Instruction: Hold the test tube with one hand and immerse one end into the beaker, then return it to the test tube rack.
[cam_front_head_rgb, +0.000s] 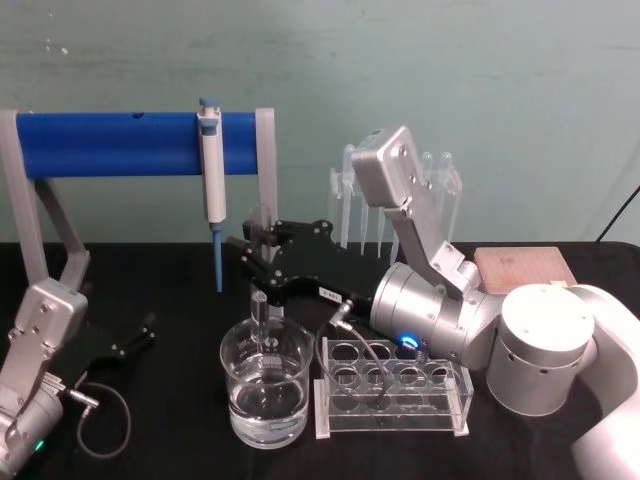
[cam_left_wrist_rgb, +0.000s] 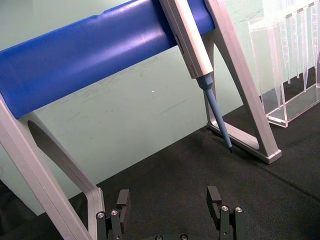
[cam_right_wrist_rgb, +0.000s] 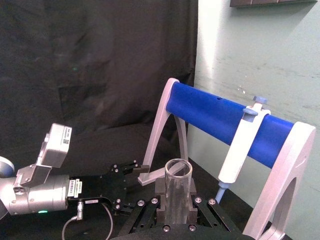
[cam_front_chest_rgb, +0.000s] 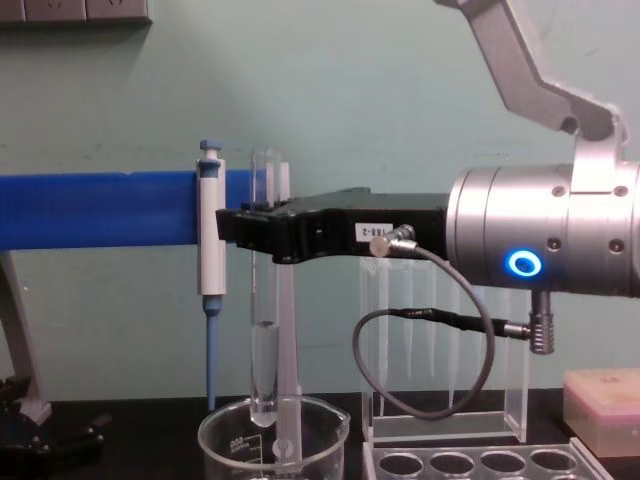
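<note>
Dipping now: your right claw (cam_front_chest_rgb: 262, 228) clamps the test tube (cam_front_chest_rgb: 264, 340), tip inside the beaker (cam_front_chest_rgb: 225, 445).
Next, lower the tube deeper into the beaker; left claw (cam_left_wrist_rgb: 169, 194) idles open.

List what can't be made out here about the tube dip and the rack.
- Whether the test tube tip touches liquid: chest view, the bottom edge cuts off the beaker; head view, glass glare.
- Rear edge of the test tube rack: head view, wrist and cable of the right gripper cover it.
- Beaker markings: chest view, too small.
- Idle left gripper, open: left wrist view, bottom edge cuts its base.
</note>
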